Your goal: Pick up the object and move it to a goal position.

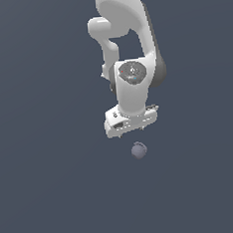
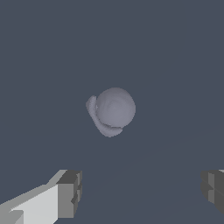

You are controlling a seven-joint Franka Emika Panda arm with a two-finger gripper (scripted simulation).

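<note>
We hang the white arm (image 1: 130,52) over the ball (image 1: 139,150), our gripper (image 2: 140,192) spread wide and empty with the ball lying apart ahead of its fingers (image 2: 70,192), so we judge this the approach step, calling next for a forward descent and closing.

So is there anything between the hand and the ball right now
Nothing visible. The hand hangs just above the ball with only bare dark surface around it. In the wrist view the ball sits unobstructed ahead of the open fingers.
</note>
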